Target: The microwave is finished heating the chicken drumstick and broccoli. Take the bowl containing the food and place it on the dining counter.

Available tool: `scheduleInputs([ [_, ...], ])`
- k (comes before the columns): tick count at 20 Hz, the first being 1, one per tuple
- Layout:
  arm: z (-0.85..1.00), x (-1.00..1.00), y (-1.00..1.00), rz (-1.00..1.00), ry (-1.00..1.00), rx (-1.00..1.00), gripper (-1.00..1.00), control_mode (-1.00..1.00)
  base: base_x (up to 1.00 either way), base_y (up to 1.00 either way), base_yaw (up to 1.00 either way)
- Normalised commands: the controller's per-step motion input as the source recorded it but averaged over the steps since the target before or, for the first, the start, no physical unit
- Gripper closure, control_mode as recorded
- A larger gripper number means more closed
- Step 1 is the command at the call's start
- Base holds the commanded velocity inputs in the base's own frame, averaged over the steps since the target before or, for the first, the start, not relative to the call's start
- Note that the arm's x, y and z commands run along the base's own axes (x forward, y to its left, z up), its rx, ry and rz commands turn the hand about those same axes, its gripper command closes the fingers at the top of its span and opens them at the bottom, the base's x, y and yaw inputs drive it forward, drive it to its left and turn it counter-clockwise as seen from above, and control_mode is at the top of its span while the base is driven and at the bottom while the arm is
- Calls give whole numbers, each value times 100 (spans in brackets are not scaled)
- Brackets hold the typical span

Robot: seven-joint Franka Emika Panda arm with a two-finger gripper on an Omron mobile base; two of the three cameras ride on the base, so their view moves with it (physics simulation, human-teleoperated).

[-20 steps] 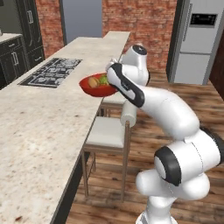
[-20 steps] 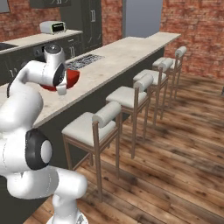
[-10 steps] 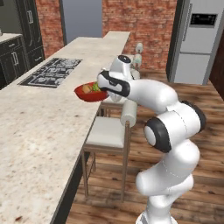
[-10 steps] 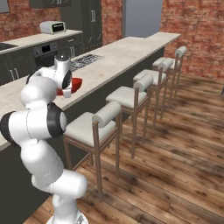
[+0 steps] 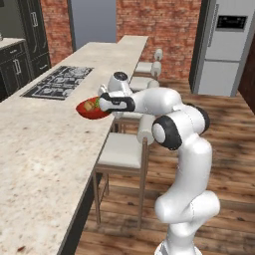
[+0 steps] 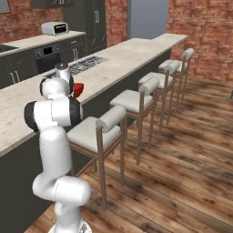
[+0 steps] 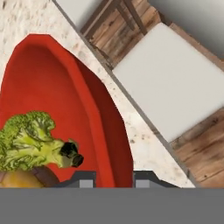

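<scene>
I have the bowl [image 5: 92,109] gripped by its rim, the gripper [image 5: 103,104] closed on the wall nearest the arm. It hangs over the dining counter [image 5: 45,149], close to the long edge where the stools [image 5: 121,149] stand and short of the black cooktop [image 5: 59,82], which sits toward the far end. In the left base view the bowl looks tipped, with its far side lower. I cannot say whether its underside touches the stone yet.

To finish this well, I want to level the bowl before it goes down, so the food does not slide out. I would also carry it a little further in from the stool-side edge, since the hand view shows that edge running just beside the bowl. Then I lower it slowly until the base sits flat, and only then let the fingers part.

The broccoli [image 7: 30,140] is plain in the hand view, and the chicken drumstick [image 7: 19,179] is just a brown sliver at the bottom, mostly cut off. The fingertips [image 7: 81,179] barely rise into that view, so I judge the grip mainly from how the bowl hangs. In the right base view my own arm covers nearly all of the bowl, leaving a small red patch.
</scene>
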Motion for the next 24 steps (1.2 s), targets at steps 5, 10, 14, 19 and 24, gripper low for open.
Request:
scheduleInputs([
  [5,-28,59,29,0,0,-9,100,-100,0,0,0],
  [10,-5,49,20,0,0,-2,100,-100,0,0,0],
  [14,9,-16,-3,0,4,0,-100,-100,0,0,0],
  [19,23,-96,-32,0,-8,2,-100,-100,0,0,0],
  [24,7,-100,-49,2,-26,2,-100,-100,0,0,0],
])
